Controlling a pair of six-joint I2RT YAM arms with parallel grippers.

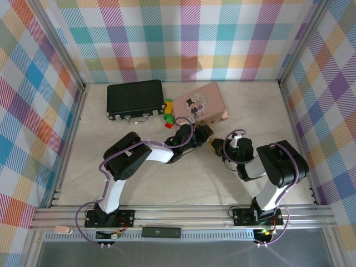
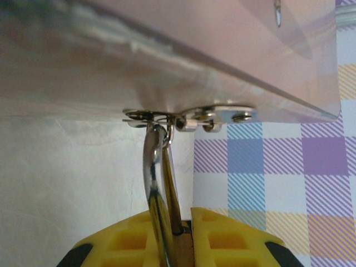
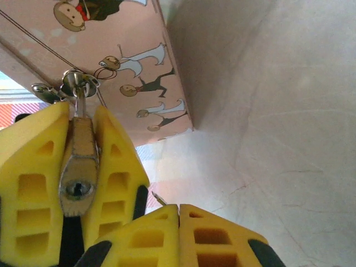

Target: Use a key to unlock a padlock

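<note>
Clamping padlock (image 3: 78,167) at pink tin (image 3: 139,67) edge, left end effector (image 2: 172,219); right end effector (image 3: 179,211) closed.

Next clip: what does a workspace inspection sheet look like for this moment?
Surface: pale marbled tabletop, no spills seen.
Job's things: padlock hangs from the hasp of the pink tin, keyhole facing the right wrist camera.
Clutter: black case and coloured blocks beside the tin.
Grippers: left gripper clamped on the padlock; right gripper shut, a thin metal tip, possibly the key, jutting beside its fingers.
Cables: purple cables loop along both arms.
Surroundings: plaid walls, aluminium frame.
</note>
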